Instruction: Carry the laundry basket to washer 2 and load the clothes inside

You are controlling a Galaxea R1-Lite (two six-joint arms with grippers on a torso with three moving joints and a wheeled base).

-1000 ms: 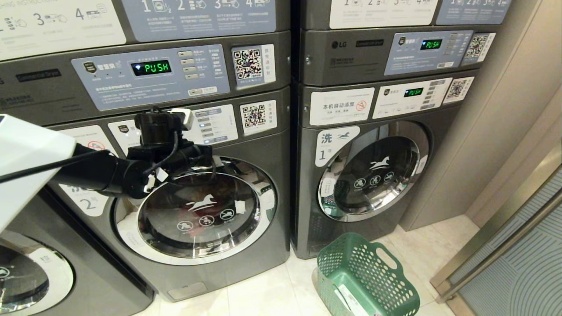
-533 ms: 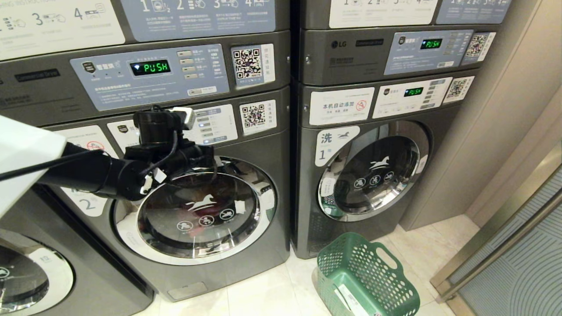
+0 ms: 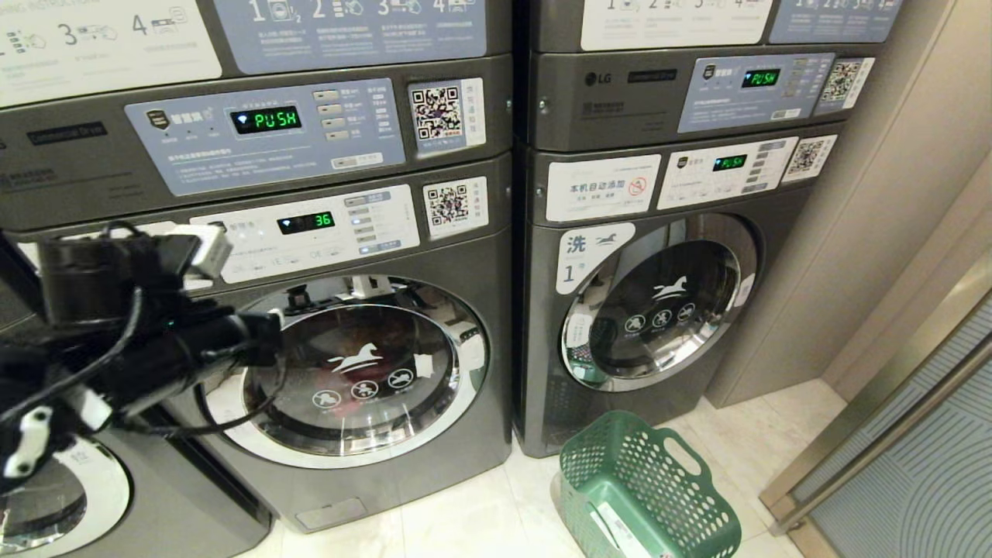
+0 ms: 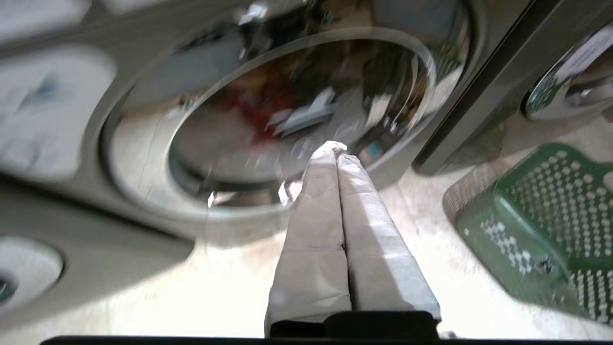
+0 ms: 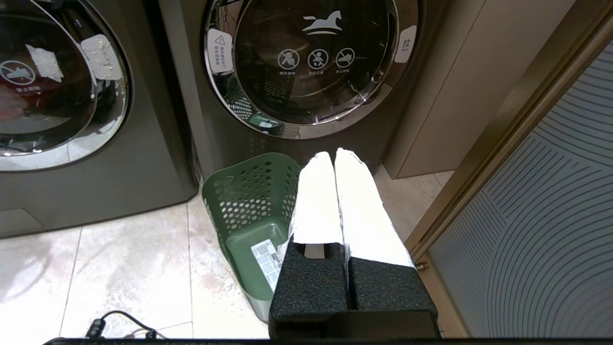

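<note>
Washer 2 (image 3: 364, 372) stands with its round chrome-rimmed door shut and its panel display lit. A red cloth (image 4: 261, 103) of the clothes shows dimly behind the glass (image 4: 287, 110). The green laundry basket (image 3: 643, 488) stands upright on the floor in front of washer 1 (image 3: 659, 302), empty, with a white label on its bottom (image 5: 263, 258). My left arm (image 3: 155, 349) hangs at the left, in front of washer 2's left side. Its left gripper (image 4: 335, 149) is shut and empty, away from the door. The right gripper (image 5: 334, 154) is shut and empty, on the near side of the basket (image 5: 244, 206).
A third washer (image 3: 46, 488) sits at the lower left. A beige wall panel (image 3: 852, 232) and a ribbed glass door with a metal frame (image 3: 914, 465) close the right side. A black cable (image 5: 119, 323) lies on the tiled floor near me.
My left arm has drawn back from washer 2's control panel, up and to the left. The panel's display, which it hid before, now shows. Basket and right gripper have not moved.
</note>
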